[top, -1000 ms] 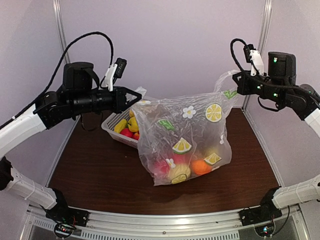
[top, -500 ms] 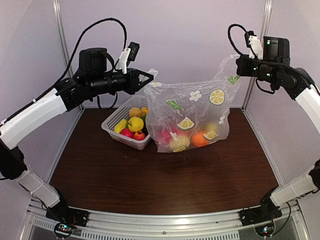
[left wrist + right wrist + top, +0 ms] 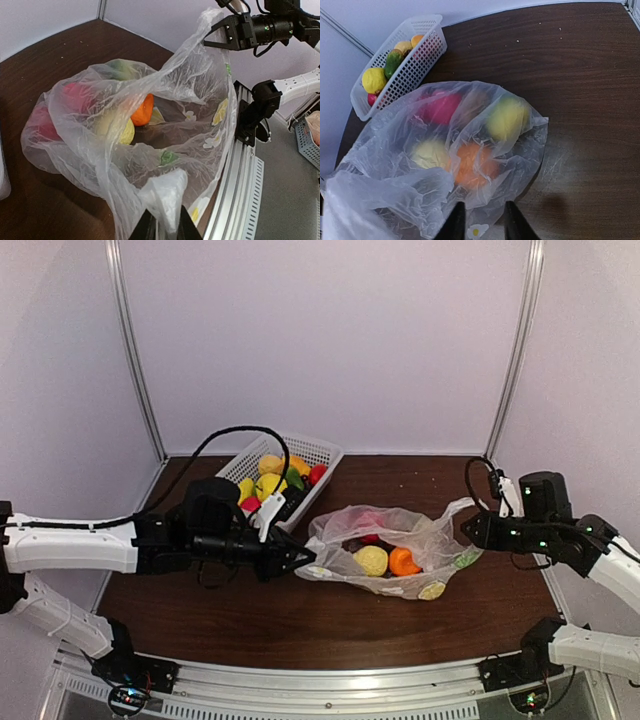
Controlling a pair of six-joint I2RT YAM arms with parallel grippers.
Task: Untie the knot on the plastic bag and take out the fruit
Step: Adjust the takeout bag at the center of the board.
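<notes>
The plastic bag (image 3: 340,530) lies on the brown table with its mouth stretched open between my two grippers. My left gripper (image 3: 305,561) is opening on the film of the bag's left handle (image 3: 167,195). My right gripper (image 3: 468,531) is opening at the right handle, which rises to it in the left wrist view (image 3: 216,22). Inside the bag lie an orange fruit (image 3: 404,561), a yellow-green one (image 3: 371,560) and a red one (image 3: 370,536); they also show through the film in the right wrist view (image 3: 472,160). No knot shows.
A white lattice basket (image 3: 322,452) with several other toy fruits stands behind the bag, at the back left. The table's metal front rail (image 3: 330,685) runs close in front. Grey walls and corner posts enclose the back and sides.
Both arms have come down from high up. The bag, which hung stretched in the air, now rests on the table, lying low with its mouth spread between the grippers.
</notes>
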